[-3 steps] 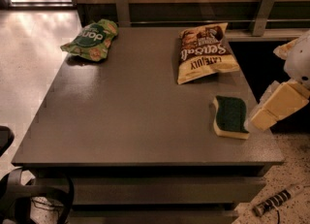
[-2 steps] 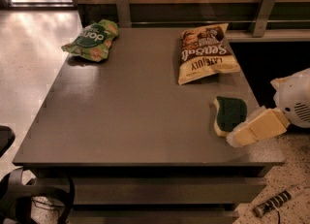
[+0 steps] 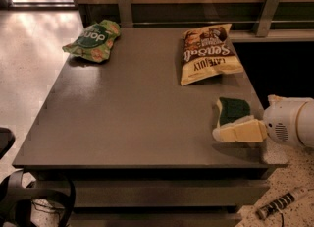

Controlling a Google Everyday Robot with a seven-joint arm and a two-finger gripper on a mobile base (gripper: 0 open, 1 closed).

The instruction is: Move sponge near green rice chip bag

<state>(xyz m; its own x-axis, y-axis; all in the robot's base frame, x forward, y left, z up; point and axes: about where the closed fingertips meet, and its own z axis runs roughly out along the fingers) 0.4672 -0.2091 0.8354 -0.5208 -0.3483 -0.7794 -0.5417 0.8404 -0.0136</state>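
Observation:
The sponge (image 3: pixel 232 110), dark green top over pale yellow foam, lies on the dark grey table (image 3: pixel 132 118) near its right edge. The gripper (image 3: pixel 230 132) reaches in low from the right, its cream fingers right at the sponge's near edge, partly covering it. The green rice chip bag (image 3: pixel 92 41) lies at the table's far left corner, far from the sponge and the gripper.
A larger yellow and brown chip bag (image 3: pixel 206 53) lies at the far right of the table, just behind the sponge. A railing with metal posts (image 3: pixel 269 11) runs behind the table. Black cables (image 3: pixel 34 201) lie on the floor at lower left.
The gripper has come down and moved left, from beside the sponge's right side to low at its near edge. The sponge and both bags have not moved.

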